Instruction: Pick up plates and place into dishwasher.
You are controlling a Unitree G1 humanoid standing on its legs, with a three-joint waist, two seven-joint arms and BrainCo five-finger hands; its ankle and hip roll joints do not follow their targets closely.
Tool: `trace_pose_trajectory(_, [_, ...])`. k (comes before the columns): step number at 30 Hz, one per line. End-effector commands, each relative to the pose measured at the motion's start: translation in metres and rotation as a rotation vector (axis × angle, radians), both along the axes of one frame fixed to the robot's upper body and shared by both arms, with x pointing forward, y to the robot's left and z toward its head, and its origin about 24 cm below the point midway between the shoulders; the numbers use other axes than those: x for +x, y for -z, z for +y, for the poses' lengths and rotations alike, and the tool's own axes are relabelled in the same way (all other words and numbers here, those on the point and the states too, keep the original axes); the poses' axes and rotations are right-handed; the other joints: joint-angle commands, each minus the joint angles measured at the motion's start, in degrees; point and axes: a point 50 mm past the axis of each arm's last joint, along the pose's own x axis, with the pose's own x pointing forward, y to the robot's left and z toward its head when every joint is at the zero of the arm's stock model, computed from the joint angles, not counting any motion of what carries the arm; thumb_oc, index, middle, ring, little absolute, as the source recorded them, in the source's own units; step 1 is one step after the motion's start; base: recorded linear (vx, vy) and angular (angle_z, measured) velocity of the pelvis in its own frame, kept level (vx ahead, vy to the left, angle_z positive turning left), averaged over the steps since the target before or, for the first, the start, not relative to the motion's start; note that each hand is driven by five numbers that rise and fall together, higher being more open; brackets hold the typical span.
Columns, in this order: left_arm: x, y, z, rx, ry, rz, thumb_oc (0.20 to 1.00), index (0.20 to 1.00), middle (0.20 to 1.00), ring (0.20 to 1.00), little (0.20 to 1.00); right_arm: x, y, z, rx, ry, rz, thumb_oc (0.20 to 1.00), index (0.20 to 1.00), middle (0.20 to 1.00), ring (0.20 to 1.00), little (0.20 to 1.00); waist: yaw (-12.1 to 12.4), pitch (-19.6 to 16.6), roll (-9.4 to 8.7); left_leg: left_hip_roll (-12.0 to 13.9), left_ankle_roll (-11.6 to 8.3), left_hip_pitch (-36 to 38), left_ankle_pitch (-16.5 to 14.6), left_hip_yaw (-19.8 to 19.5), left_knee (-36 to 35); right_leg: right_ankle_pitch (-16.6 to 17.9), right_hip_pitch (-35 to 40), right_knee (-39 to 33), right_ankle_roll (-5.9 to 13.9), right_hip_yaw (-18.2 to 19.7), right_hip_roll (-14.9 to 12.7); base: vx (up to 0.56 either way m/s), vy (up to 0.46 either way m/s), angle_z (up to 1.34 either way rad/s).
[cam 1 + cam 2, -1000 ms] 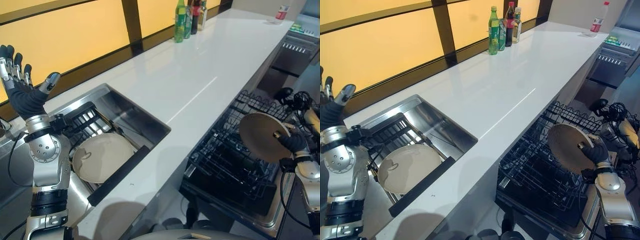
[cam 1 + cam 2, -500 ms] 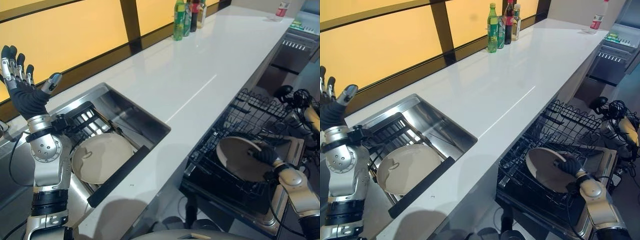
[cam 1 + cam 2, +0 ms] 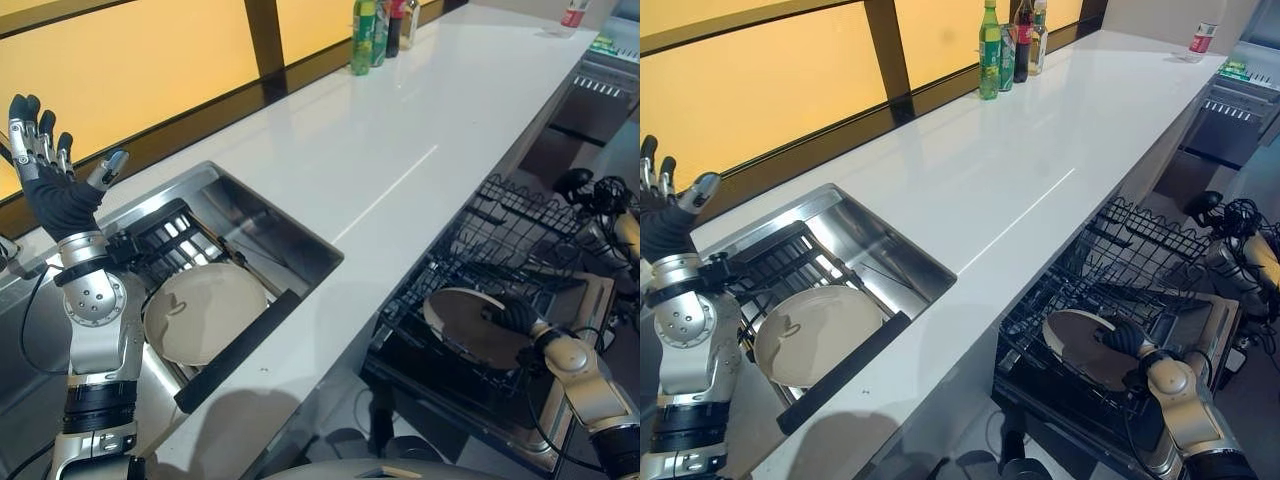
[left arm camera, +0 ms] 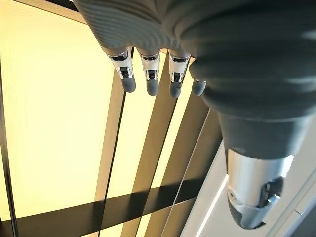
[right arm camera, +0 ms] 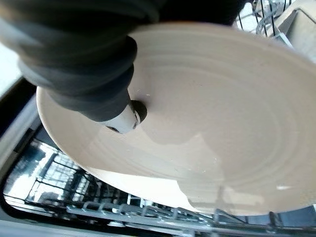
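A beige plate is held steeply tilted at the dishwasher's black wire rack, low on the right. My right hand is shut on the plate's right edge. In the right wrist view the thumb presses on the plate's face, with rack wires under its rim. A second beige plate leans in the sink on a dark grid. My left hand is raised above the sink's left end, open, its fingers straight and holding nothing.
A long white counter runs between the sink and the pulled-out rack. Bottles stand at its far edge by the yellow window panels. A dark bar lies along the sink's near rim.
My right hand has brought the plate down from above the rack to its wires, still steeply tilted. The left hand has stayed raised and open.
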Motion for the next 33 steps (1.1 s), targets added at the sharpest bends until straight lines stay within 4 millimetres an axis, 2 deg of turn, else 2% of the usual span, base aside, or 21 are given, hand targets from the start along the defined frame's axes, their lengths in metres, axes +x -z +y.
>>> trace_pose_trajectory(1, [0.000,-0.004,0.003,0.095,0.000,0.015,1.000,1.000,1.000,1.000,1.000,0.006,0.008,0.021,-0.009,-0.111,0.049,0.200,0.200,0.200,0.200,0.200,-0.69,-1.93,-2.18,3.51,-0.15,-6.75,5.38,-3.82,0.57,-6.70,4.94,1.61,5.06,-1.02,-5.30,0.00,0.000,0.00])
trace_pose_trajectory(9, [0.006,-0.005,-0.006,0.086,0.016,0.010,1.000,1.000,1.000,1.000,1.000,-0.019,0.061,0.037,-0.233,-0.249,0.277,0.200,0.200,0.200,0.200,0.200,-0.43,-1.32,-1.46,3.60,-0.25,-6.94,5.57,-4.01,0.54,-6.90,4.97,1.58,5.19,-1.31,-5.69,0.00,0.004,0.00])
trace_pose_trajectory(14, [0.012,-0.011,-0.014,0.084,0.043,0.008,1.000,1.000,1.000,1.000,1.000,-0.039,0.095,0.037,-0.385,-0.304,0.409,0.200,0.200,0.200,0.200,0.200,0.45,-1.38,-1.13,3.52,-0.22,-7.02,5.31,-4.59,0.42,-7.22,5.49,1.39,5.38,-2.08,-6.16,0.00,0.018,0.04])
trace_pose_trajectory(16, [0.016,-0.014,-0.018,0.088,0.057,0.010,1.000,1.000,1.000,1.000,1.000,-0.046,0.105,0.039,-0.374,-0.299,0.456,0.200,0.200,0.200,0.200,0.200,0.88,-1.53,-1.05,3.48,-0.19,-7.04,5.21,-5.01,0.35,-7.35,5.74,1.34,5.44,-2.54,-6.30,0.01,0.002,0.12])
trace_pose_trajectory(20, [0.019,-0.017,-0.021,0.088,0.074,0.013,1.000,1.000,1.000,1.000,1.000,-0.051,0.114,0.045,-0.340,-0.291,0.479,0.200,0.200,0.200,0.200,0.200,1.49,-1.72,-0.91,3.37,-0.21,-7.14,5.08,-5.78,0.34,-7.56,6.15,1.29,5.46,-3.21,-6.45,0.01,0.002,0.13])
trace_pose_trajectory(25, [0.019,-0.017,-0.022,0.091,0.073,0.018,1.000,1.000,1.000,1.000,1.000,-0.052,0.113,0.047,-0.323,-0.264,0.441,0.200,0.200,0.200,0.200,0.200,1.60,-2.21,-1.07,3.28,-0.21,-7.03,4.86,-5.99,0.14,-7.63,6.45,1.13,5.60,-3.78,-6.41,-0.01,-0.002,0.10])
trace_pose_trajectory(26, [0.019,-0.016,-0.022,0.093,0.072,0.020,1.000,1.000,1.000,1.000,1.000,-0.051,0.112,0.048,-0.313,-0.256,0.426,0.341,0.341,0.341,0.341,0.341,1.62,-2.30,-1.15,3.30,-0.19,-6.93,4.84,-5.95,0.12,-7.62,6.55,1.11,5.60,-3.90,-6.37,0.00,0.000,0.00])
trace_pose_trajectory(27, [0.018,-0.016,-0.022,0.094,0.071,0.021,1.000,1.000,1.000,1.000,1.000,-0.050,0.111,0.048,-0.297,-0.247,0.415,0.799,0.799,0.799,0.799,0.799,1.63,-2.40,-1.21,3.31,-0.19,-6.89,4.84,-5.91,0.10,-7.62,6.62,1.08,5.60,-3.96,-6.33,0.00,0.000,0.00])
trace_pose_trajectory(28, [0.018,-0.015,-0.021,0.093,0.068,0.023,1.000,1.000,1.000,1.000,1.000,-0.050,0.110,0.048,-0.281,-0.232,0.403,1.000,1.000,1.000,1.000,1.000,1.62,-2.51,-1.24,3.32,-0.21,-6.86,4.85,-5.89,0.09,-7.61,6.67,1.06,5.58,-4.00,-6.30,0.00,0.000,0.00])
trace_pose_trajectory(33, [0.017,-0.010,-0.015,0.096,0.046,0.038,1.000,1.000,1.000,1.000,1.000,-0.036,0.091,0.042,-0.226,-0.116,0.281,1.000,1.000,1.000,1.000,1.000,1.28,-2.89,-1.55,3.34,-0.10,-6.27,4.71,-5.82,0.05,-7.57,7.06,1.05,5.48,-3.94,-5.96,0.00,0.000,0.00])
